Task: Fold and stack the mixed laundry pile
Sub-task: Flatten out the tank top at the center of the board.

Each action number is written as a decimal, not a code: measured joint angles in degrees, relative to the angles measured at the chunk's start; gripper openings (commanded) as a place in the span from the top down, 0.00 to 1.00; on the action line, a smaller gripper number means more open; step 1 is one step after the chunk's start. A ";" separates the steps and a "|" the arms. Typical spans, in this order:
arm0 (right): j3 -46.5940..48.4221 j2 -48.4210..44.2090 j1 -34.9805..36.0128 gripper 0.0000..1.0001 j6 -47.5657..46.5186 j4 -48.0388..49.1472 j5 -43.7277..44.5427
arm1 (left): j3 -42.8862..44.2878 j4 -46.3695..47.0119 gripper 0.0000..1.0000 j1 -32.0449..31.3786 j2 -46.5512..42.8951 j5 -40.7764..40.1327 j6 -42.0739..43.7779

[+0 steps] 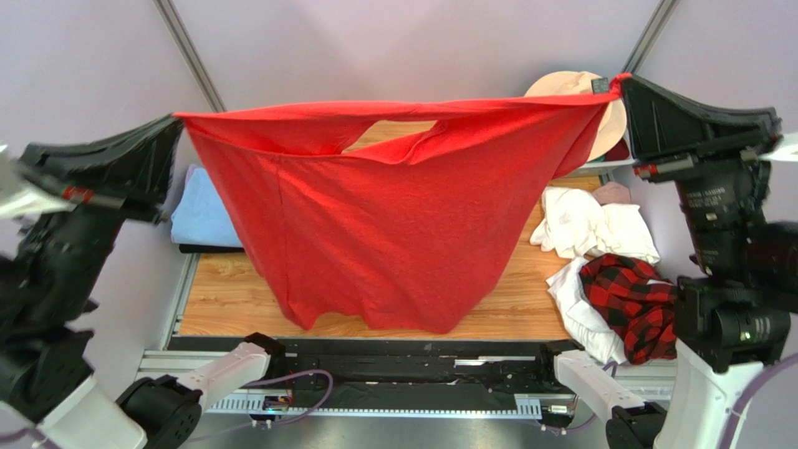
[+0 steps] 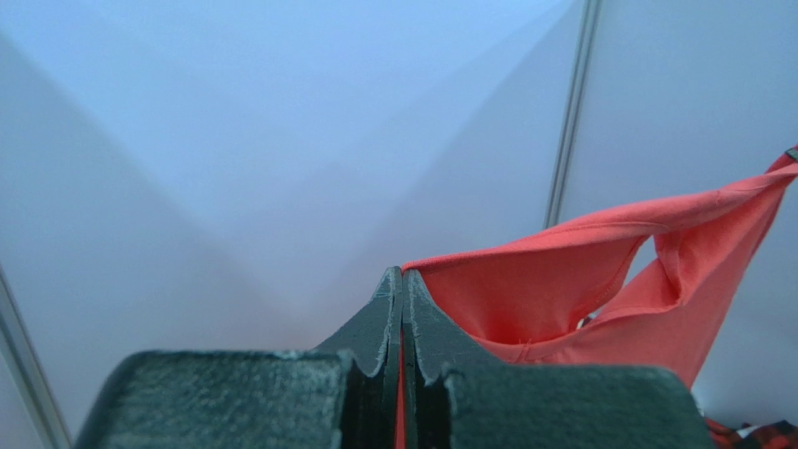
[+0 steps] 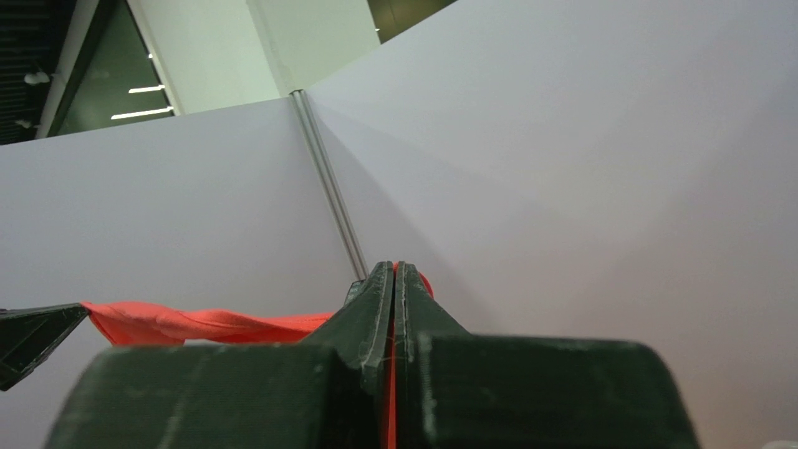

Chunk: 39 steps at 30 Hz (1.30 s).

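Soft, matte knit in bright red: the red T-shirt (image 1: pixel 393 234), spread broad and hung in the air above the wooden tabletop (image 1: pixel 225 304), top edge drawn into a taut, nearly level line, neck opening gaping just below it, body narrowing downward in loose folds to a lower hem close over the boards, touching or not impossible to tell. Pinched at the left corner by the left gripper (image 1: pixel 176 122), dark rough-surfaced jaws pressed flat together on a sliver of red cloth; pinched likewise at the right corner by the right gripper (image 1: pixel 622 84), jaws tight on the fabric. Open air on either side of the cloth, out to the pale wall panels (image 1: pixel 412 47); bare wood grain along the near edge below the hem. To the right on the table, crumpled white cloths (image 1: pixel 599 229), a rumpled red-and-black plaid shirt (image 1: pixel 637 299) and a small pink piece (image 1: pixel 613 193), heaped against one another. At far left, a flat light blue cloth (image 1: pixel 201 213). Behind the right corner, a beige hat (image 1: pixel 569 86).
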 measured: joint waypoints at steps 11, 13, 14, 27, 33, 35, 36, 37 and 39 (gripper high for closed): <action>6.97 -7.06 0.00 1.00 0.92 -2.01 1.38 | 1.03 8.76 1.00 0.00 -5.05 5.57 -2.19; 4.50 -7.06 0.00 1.00 0.85 -1.29 4.17 | -3.45 12.35 1.00 0.00 -3.72 6.14 -2.47; 1.68 -6.80 -0.02 1.00 0.79 -1.20 6.93 | -8.70 15.61 1.00 0.00 -1.66 6.58 -2.86; -22.75 25.94 -3.41 1.00 0.90 -12.13 26.93 | -23.80 18.75 1.00 1.88 51.54 14.64 -9.16; -25.57 27.96 -6.88 1.00 1.44 -12.94 29.27 | -15.45 15.37 1.00 1.92 59.32 18.21 -10.29; -25.57 27.96 -7.19 1.00 1.44 -11.96 29.94 | -12.11 15.89 1.00 1.92 59.47 19.08 -10.45; -25.57 28.06 -7.67 1.00 1.44 -11.54 30.32 | -9.79 16.48 1.00 1.90 59.65 19.76 -10.60; -25.57 28.13 -7.91 1.00 1.44 -11.32 30.42 | -8.59 17.11 1.00 1.88 59.80 20.17 -10.64; -25.68 28.26 -8.31 1.00 1.44 -10.80 30.71 | -6.62 18.10 1.00 1.88 60.19 21.29 -10.71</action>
